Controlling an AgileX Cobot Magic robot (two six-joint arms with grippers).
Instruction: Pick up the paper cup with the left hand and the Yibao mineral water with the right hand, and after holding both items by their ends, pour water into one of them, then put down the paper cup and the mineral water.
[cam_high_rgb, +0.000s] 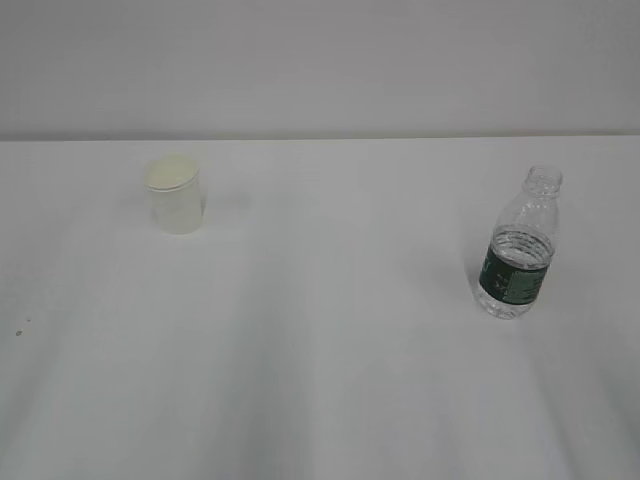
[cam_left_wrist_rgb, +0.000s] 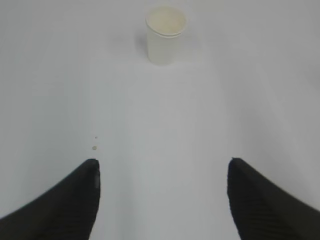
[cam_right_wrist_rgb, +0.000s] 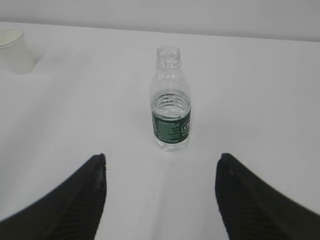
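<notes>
The white paper cup (cam_high_rgb: 176, 196) stands upright at the back left of the white table. It shows far ahead in the left wrist view (cam_left_wrist_rgb: 165, 34) and at the upper left edge of the right wrist view (cam_right_wrist_rgb: 16, 49). The uncapped Yibao bottle (cam_high_rgb: 520, 247) with its green label stands upright at the right, partly filled with water. It shows straight ahead in the right wrist view (cam_right_wrist_rgb: 171, 100). My left gripper (cam_left_wrist_rgb: 162, 165) is open and empty, well short of the cup. My right gripper (cam_right_wrist_rgb: 161, 159) is open and empty, a little short of the bottle. Neither arm shows in the exterior view.
The white table (cam_high_rgb: 320, 380) runs back to a pale wall. Two tiny dark specks (cam_left_wrist_rgb: 94, 147) lie on the table ahead of my left gripper's left finger.
</notes>
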